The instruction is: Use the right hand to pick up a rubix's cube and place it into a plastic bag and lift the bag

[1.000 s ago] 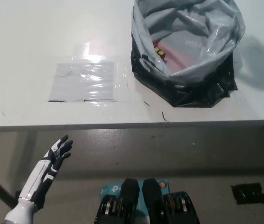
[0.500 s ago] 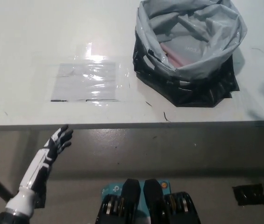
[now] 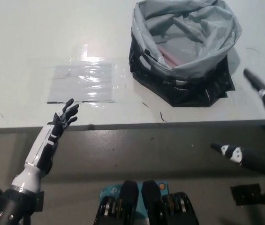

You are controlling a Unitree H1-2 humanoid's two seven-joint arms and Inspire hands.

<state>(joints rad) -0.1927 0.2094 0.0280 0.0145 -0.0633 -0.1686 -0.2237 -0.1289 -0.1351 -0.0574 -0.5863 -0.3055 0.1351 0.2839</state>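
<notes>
Plastic bag [image 3: 184, 51] sits open-mouthed at the far right of the white tabletop [image 3: 24, 42], grey liner rolled over a black outer layer; a reddish patch shows inside, but whether that is the rubix's cube cannot be told. A clear plastic sheet [image 3: 83, 82] lies flat on the tabletop left of the bag, well apart from it. Right hand [image 3: 263, 122] is at the right edge near the tabletop's front edge, fingers spread wide, holding nothing; left hand [image 3: 63, 119] is raised at the tabletop's front edge just below the sheet, fingers apart, empty.
</notes>
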